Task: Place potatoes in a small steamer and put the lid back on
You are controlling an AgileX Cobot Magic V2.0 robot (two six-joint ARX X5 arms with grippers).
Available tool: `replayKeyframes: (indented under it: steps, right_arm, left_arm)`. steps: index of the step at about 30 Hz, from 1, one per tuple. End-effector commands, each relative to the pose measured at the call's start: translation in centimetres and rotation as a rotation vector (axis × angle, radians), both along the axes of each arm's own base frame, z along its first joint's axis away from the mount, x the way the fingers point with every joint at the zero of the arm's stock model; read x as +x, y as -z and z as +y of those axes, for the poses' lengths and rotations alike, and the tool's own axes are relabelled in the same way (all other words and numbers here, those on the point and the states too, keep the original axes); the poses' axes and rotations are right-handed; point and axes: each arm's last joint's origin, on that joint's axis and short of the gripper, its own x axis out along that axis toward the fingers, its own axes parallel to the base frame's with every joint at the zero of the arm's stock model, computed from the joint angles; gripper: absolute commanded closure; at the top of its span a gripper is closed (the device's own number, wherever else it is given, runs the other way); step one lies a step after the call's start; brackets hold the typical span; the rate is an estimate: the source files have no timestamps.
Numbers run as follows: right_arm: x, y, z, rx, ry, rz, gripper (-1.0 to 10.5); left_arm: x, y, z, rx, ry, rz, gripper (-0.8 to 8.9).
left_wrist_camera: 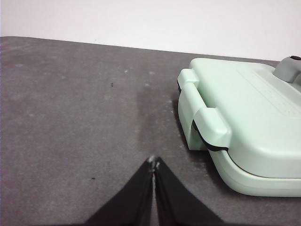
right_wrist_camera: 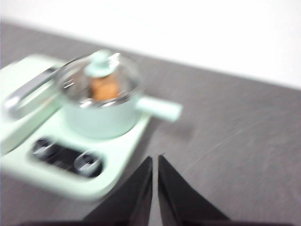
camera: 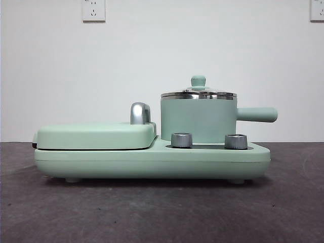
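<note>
Grey, faintly speckled tabletop [camera: 162,212] runs back to a plain white wall [camera: 162,55], where two white sockets show at the top edge of the front view, one [camera: 93,10] whole and one [camera: 317,10] cut by the frame. No brand, label or readable writing appears anywhere; raised marks on the griddle cover are too faint to read.

One mint-green cooker base [camera: 152,161] stands on the table. On it, at the side with two steel dials [camera: 181,139], sits the one small steamer [camera: 198,120], its stubby side handle [camera: 257,114] pointing away from the griddle. The single lid [camera: 198,93] is seated on the steamer's steel rim, mint knob upward. Through the glass, in the blurred right wrist view, one orange-brown potato [right_wrist_camera: 104,87] lies inside the steamer.

Beside the steamer, on the same base, the flat hinged griddle [camera: 96,135] is closed, one chrome handle [camera: 140,113] rising behind it.

Left gripper [left_wrist_camera: 154,162] hangs over bare table near the griddle's hinge end, jaws pressed together, holding nothing. Right gripper [right_wrist_camera: 155,160] hangs over the table near the base's dial corner, jaws nearly touching, likewise empty.
</note>
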Motion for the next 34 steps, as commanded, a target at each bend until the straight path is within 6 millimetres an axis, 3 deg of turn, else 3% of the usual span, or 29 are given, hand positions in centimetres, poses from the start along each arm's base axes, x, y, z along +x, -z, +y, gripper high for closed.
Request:
replayKeyframes:
  steps: [1, 5, 10, 34]
  right_arm:
    - [1.7, 5.7, -0.2, 0.033, 0.073, -0.061, 9.3]
    - [2.8, 11.4, -0.8, 0.076, 0.118, -0.128, 9.3]
    - [2.8, 14.8, -1.4, 0.074, 0.171, -0.136, 9.3]
    - [2.6, 14.9, -1.6, 0.064, 0.199, -0.137, 9.3]
  left_arm:
    - [0.1, 0.7, 0.0, -0.005, 0.001, 0.025, 8.07]
    - [0.1, 0.7, 0.0, -0.005, 0.001, 0.025, 8.07]
    - [0.1, 0.7, 0.0, -0.005, 0.001, 0.025, 8.07]
    - [0.1, 0.7, 0.0, -0.005, 0.001, 0.026, 8.07]
